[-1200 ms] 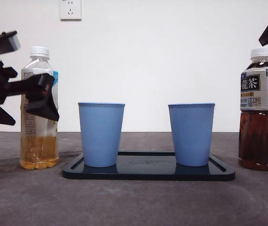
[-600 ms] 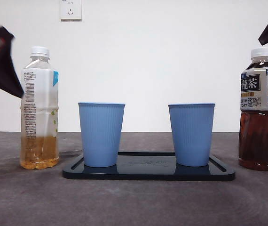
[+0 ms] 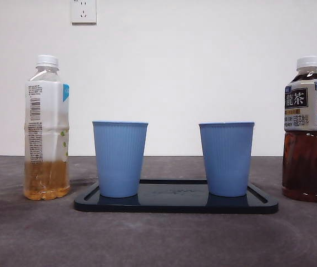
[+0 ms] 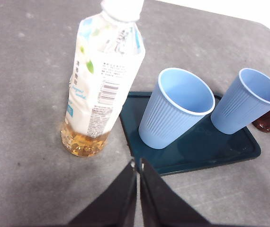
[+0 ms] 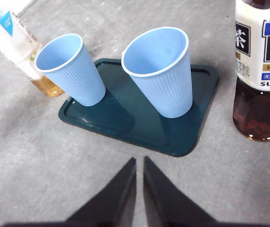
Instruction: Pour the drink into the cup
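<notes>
A pale tea bottle [image 3: 46,128], capped and about a quarter full, stands left of the tray. A dark tea bottle [image 3: 307,130], capped, stands right of it. Two blue cups [image 3: 119,158] [image 3: 226,158] stand upright and empty on the dark tray [image 3: 175,204]. My left gripper [image 4: 138,163] is shut and empty, held back above the table near the pale bottle [image 4: 102,80]. My right gripper [image 5: 139,161] is shut and empty, held back from the tray [image 5: 125,118], with the dark bottle [image 5: 263,71] off to one side.
Grey table surface [image 3: 158,239] lies in front of the tray. A white wall with sockets [image 3: 83,11] stands behind. Only black arm tips show at the side edges of the front view.
The left arm, which was at the pale bottle a second ago, has drawn away to the left and out of the front view. The right gripper has closed in place.
</notes>
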### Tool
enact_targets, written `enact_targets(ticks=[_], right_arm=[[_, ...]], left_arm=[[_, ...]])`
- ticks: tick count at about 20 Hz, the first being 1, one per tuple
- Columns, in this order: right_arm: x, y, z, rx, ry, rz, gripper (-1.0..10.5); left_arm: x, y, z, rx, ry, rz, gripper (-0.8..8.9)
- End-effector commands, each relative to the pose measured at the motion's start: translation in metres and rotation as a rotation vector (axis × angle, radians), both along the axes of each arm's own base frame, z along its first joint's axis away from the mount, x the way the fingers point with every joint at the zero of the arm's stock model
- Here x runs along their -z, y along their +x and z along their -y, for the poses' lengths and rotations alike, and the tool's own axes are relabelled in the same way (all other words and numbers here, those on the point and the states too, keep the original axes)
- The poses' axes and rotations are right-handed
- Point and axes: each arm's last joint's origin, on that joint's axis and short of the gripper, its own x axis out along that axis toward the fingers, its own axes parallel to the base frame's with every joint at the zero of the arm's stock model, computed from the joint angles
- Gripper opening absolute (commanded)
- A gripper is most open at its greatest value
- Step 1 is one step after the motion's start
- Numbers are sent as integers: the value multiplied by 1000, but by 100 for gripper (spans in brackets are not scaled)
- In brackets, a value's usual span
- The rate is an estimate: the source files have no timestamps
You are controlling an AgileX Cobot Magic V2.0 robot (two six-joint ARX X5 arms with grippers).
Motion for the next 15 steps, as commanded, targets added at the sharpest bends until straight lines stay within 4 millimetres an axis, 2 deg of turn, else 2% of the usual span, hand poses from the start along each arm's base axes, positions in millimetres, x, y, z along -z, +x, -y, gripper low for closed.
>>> enact_targets(ticks=[1, 14, 15], right_arm=[[-7, 1, -1, 3, 20, 23, 8], [-7, 1, -1, -1, 23, 31, 8], [-7, 1, -1, -1, 23, 31, 8]], left_arm=[[-6, 0, 1, 7, -13, 18, 8], [-7, -3, 0, 10, -9, 34, 7], [-9, -5, -4, 14, 66, 96, 8]])
